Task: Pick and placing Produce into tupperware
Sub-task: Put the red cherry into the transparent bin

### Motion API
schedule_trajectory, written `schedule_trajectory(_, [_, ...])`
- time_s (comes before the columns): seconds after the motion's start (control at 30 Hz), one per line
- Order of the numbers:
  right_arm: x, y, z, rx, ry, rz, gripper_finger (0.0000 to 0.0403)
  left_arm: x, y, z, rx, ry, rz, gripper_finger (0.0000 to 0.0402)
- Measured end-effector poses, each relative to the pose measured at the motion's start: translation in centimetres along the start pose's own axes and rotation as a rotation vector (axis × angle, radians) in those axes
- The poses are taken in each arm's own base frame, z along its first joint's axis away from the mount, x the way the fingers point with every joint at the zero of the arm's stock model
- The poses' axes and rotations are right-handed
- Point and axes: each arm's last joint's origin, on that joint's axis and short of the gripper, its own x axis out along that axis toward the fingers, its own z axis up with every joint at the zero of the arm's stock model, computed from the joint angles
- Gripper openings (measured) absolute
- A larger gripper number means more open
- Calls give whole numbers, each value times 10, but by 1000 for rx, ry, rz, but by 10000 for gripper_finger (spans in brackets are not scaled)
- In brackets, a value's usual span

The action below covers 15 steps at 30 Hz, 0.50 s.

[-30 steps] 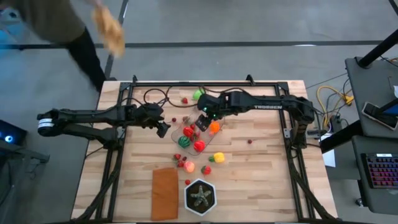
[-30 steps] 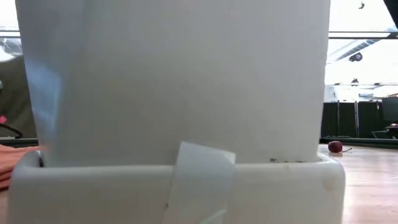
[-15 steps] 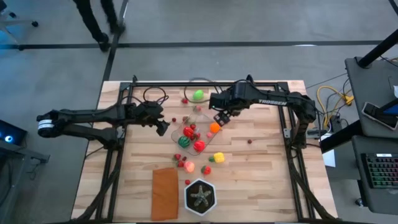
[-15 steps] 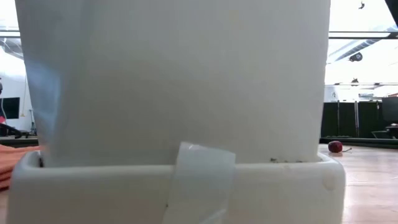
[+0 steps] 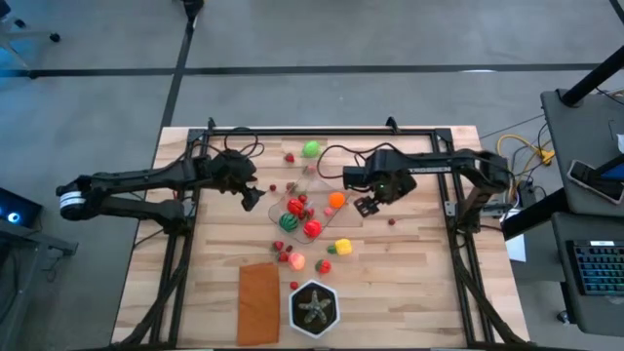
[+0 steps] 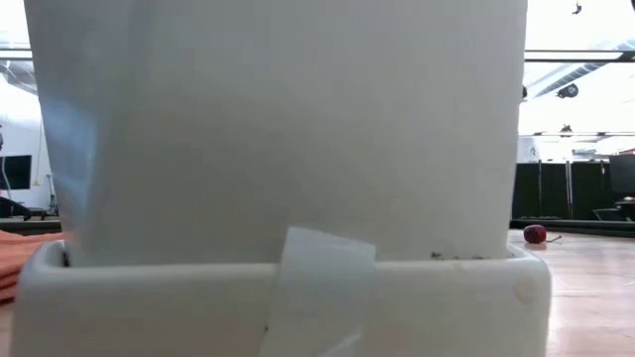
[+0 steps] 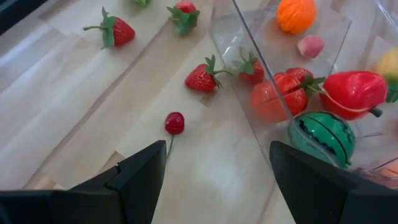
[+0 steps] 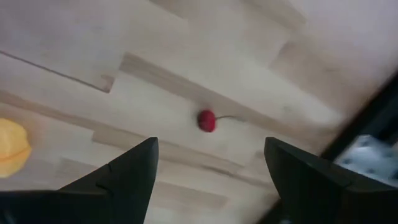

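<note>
The clear tupperware [image 5: 320, 185] lies mid-table and holds a striped green piece [image 5: 288, 221], red pieces [image 5: 312, 228] and an orange one [image 5: 336, 199]. More produce lies loose around it: a green piece [image 5: 310, 149], a yellow one [image 5: 342, 247], strawberries [image 7: 202, 78] and cherries [image 7: 175, 122]. My left gripper [image 5: 252, 197] is open at the tupperware's left end [image 7: 273, 99]. My right gripper [image 5: 368, 205] is open and empty just right of the tupperware, above a cherry [image 8: 207, 120]. My left gripper has one finger [image 7: 323, 186] close against the tupperware's left wall. I cannot tell whether it touches the wall.
A flat orange-brown rectangle [image 5: 258, 302] and a white hexagonal pot, dark inside, with a green plant [image 5: 314, 308] stand near the front edge. Cables [image 5: 244, 151] lie at the far left. A white box [image 6: 278, 149] fills the low view, with a cherry [image 6: 535, 234] beside it.
My right gripper has gone from above the tupperware's far side toward the table's right and near edges, and now hangs just right of it. A person at the far left has walked out of view.
</note>
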Motion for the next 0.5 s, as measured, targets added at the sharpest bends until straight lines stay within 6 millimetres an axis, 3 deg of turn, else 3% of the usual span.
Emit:
schedule_trajectory(0.3, [24, -19, -16, 141, -53, 120, 285, 1, 0, 4, 132, -31, -30, 271])
schedule_trajectory(0.5, [35, -30, -23, 167, -97, 132, 285, 27, 13, 3, 293, 68, -30, 271])
